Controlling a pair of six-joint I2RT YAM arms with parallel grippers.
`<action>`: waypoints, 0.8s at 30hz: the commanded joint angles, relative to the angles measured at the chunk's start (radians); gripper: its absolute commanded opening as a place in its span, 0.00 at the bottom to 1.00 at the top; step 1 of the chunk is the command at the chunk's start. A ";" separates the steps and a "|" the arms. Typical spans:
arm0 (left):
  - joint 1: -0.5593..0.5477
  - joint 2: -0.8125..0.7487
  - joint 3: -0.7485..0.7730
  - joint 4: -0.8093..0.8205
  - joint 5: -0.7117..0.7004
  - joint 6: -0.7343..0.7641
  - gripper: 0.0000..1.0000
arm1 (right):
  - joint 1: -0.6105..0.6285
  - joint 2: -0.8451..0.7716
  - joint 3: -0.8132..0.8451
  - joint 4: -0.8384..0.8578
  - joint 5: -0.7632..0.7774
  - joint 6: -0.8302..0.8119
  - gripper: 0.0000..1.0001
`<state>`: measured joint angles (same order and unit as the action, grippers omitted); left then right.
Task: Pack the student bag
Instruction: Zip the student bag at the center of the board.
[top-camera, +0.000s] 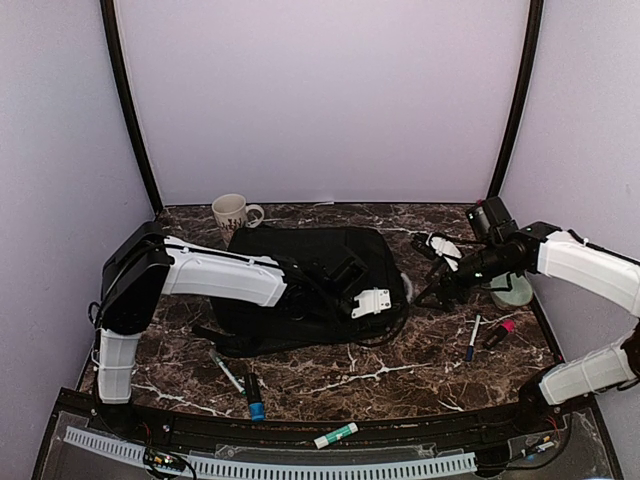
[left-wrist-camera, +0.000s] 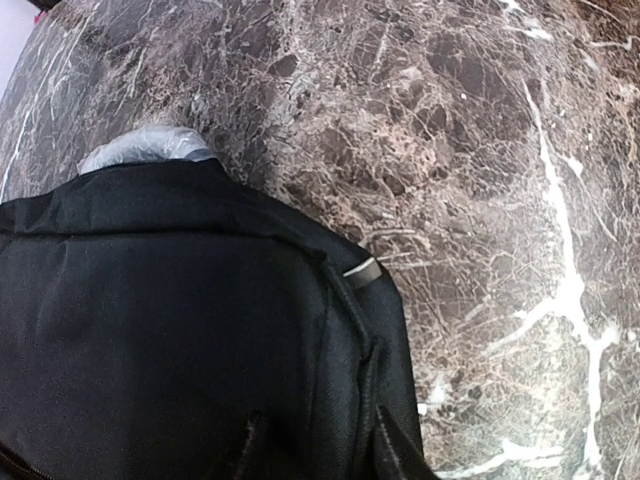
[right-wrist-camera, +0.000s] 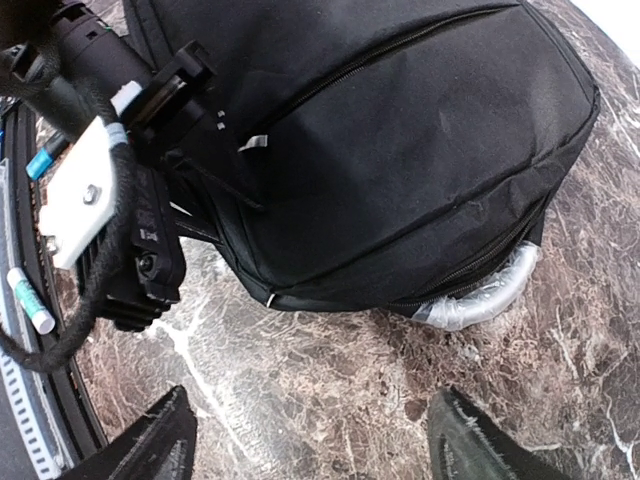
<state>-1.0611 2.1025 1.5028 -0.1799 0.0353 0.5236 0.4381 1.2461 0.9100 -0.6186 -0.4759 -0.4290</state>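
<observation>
My left hand hangs over the edge of the black backpack, which lies flat on the marble surface. I cannot tell whether that hand grips anything. My right hand is spread wide and empty, the backpack just ahead of it.

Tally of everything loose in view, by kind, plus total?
Backpack: 1
Mug: 1
Markers and pens: 5
Pale round item, partly hidden: 1
Total: 8
</observation>
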 joint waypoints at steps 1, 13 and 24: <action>0.020 -0.014 0.054 -0.025 -0.012 -0.058 0.25 | -0.003 0.005 -0.034 0.079 0.018 0.007 0.75; 0.030 -0.009 0.005 0.170 0.141 -0.328 0.00 | 0.032 0.111 -0.075 0.197 0.031 0.056 0.60; 0.030 -0.025 -0.033 0.348 0.239 -0.544 0.00 | 0.065 0.162 -0.064 0.255 0.129 0.091 0.53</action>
<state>-1.0229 2.1040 1.4834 0.0380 0.1848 0.0849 0.4904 1.3796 0.8425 -0.4103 -0.3729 -0.3542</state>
